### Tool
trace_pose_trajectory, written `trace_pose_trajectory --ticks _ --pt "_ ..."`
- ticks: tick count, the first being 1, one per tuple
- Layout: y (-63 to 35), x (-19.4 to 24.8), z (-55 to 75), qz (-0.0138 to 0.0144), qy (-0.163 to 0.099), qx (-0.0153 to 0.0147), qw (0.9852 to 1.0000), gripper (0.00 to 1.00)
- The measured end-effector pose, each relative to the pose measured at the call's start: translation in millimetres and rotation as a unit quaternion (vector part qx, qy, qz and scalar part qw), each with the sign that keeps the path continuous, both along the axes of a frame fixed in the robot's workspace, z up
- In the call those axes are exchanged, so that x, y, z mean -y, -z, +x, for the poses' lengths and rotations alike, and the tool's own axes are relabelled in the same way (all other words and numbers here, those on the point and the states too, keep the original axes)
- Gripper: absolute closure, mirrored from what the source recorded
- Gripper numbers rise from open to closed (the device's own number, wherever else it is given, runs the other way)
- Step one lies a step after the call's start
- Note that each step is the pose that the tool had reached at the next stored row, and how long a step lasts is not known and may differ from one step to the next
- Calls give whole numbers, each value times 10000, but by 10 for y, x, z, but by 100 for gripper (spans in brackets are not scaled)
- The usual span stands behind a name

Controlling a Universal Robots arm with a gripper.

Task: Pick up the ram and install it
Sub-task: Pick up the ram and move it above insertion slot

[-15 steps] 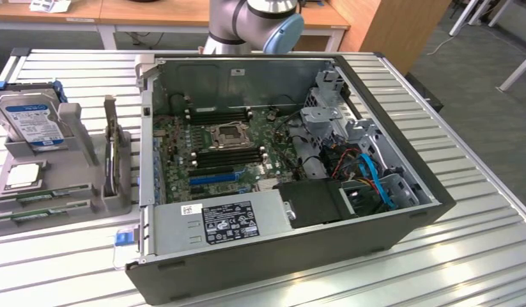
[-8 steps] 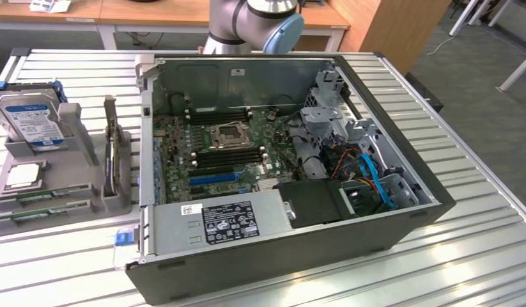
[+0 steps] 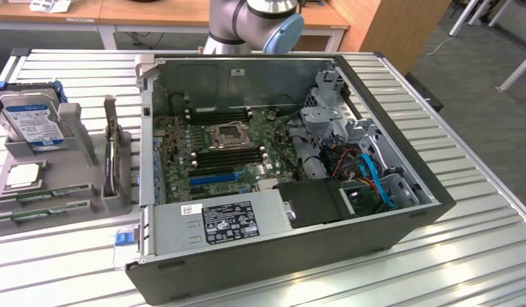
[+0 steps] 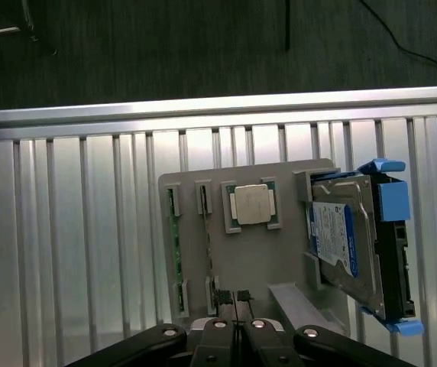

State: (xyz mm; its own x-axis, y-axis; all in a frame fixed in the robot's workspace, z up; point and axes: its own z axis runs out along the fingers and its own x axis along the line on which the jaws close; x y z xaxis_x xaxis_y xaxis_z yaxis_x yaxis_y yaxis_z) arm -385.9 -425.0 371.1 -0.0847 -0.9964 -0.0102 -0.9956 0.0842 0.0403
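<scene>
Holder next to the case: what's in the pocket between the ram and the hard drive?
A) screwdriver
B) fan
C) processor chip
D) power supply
C: a square silver processor chip lies flat in the holder, with the ram on one side and the hard drive on the other.

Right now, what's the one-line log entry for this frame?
claw: shut, empty, above gray holder | ram: seated in holder, not gripped | processor, hard drive: in holder | computer case: open
</scene>
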Motion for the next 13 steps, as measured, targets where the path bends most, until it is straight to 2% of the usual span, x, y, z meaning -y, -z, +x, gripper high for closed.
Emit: trace_pose_trajectory --ticks 8,13 --pt "115 0 0 0 0 1 10000 90" --pt "121 0 0 0 0 0 10000 90"
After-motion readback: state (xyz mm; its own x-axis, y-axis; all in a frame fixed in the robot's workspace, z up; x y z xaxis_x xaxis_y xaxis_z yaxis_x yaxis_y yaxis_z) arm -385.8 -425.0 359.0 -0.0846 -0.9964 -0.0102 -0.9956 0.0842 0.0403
